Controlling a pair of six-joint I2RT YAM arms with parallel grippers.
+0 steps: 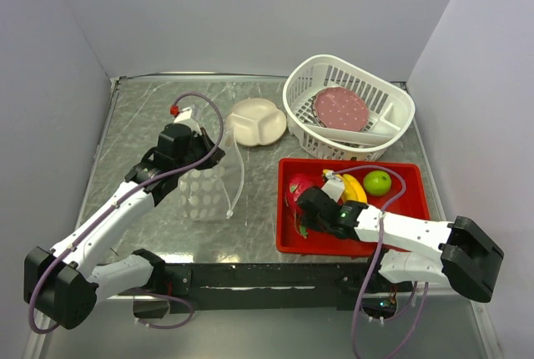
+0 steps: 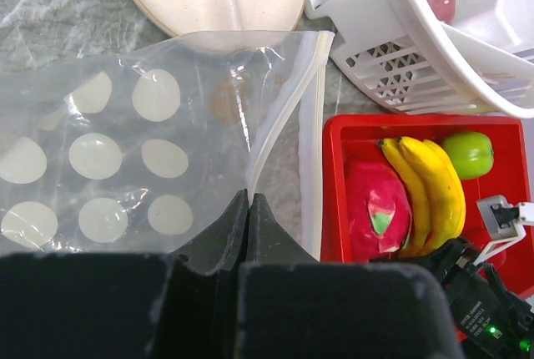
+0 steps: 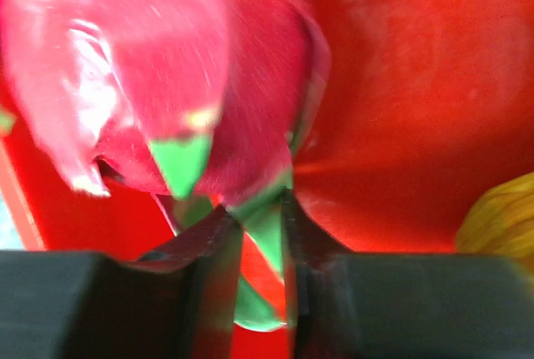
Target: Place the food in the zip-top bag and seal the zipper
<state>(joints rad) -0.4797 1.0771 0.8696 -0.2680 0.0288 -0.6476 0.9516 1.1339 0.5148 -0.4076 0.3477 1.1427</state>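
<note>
Red tray (image 1: pixel 410 164) is holding dragon fruit (image 1: pixel 297 189), banana (image 1: pixel 354 189), apple (image 1: pixel 377 182). Right jaws are narrowly pinching the dragon fruit's green scale (close view blurred). Left jaws are clamping the zip-top bag (image 2: pixel 125 150) at its mouth edge, held up above the counter (image 1: pixel 142 108).

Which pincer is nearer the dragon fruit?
Right. The right pincer is at the dragon fruit in the red tray, fingers flanking one green scale. The left pincer is well off to its left, shut on the dotted bag at its mouth edge.
</note>
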